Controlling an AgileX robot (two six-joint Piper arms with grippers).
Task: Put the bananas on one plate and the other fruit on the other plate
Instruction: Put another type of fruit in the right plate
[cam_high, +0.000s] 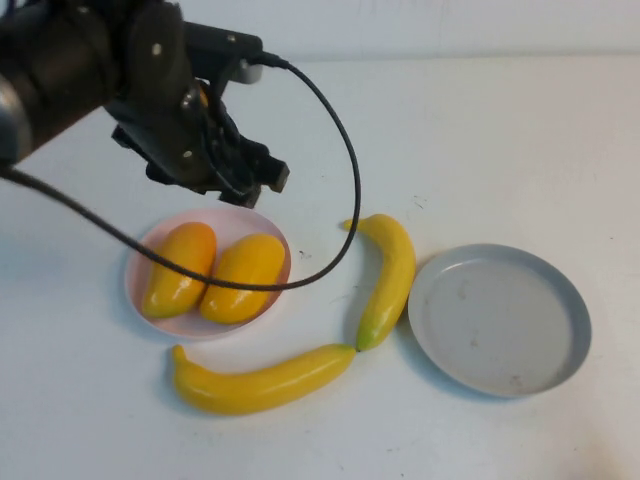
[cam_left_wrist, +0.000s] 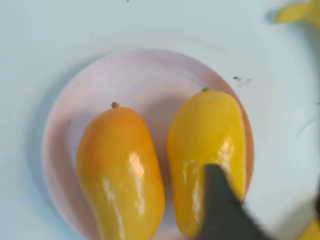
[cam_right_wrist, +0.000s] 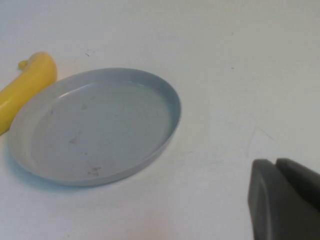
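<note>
Two mango-like fruits (cam_high: 180, 268) (cam_high: 243, 277) lie side by side on the pink plate (cam_high: 240, 222). They also show in the left wrist view (cam_left_wrist: 120, 170) (cam_left_wrist: 207, 145) on that plate (cam_left_wrist: 150, 80). My left gripper (cam_high: 250, 175) hangs open and empty well above the plate's far edge; in the left wrist view (cam_left_wrist: 270, 210) one finger overlaps the right-hand mango. One banana (cam_high: 390, 275) lies between the plates, the other banana (cam_high: 262, 382) lies in front of the pink plate. The grey plate (cam_high: 500, 318) is empty. My right gripper (cam_right_wrist: 276, 165) is shut, near the grey plate (cam_right_wrist: 100, 125).
A black cable (cam_high: 350, 190) from the left arm loops down over the pink plate and the mangoes. The banana's tip (cam_right_wrist: 27, 85) lies beside the grey plate's rim. White table all around.
</note>
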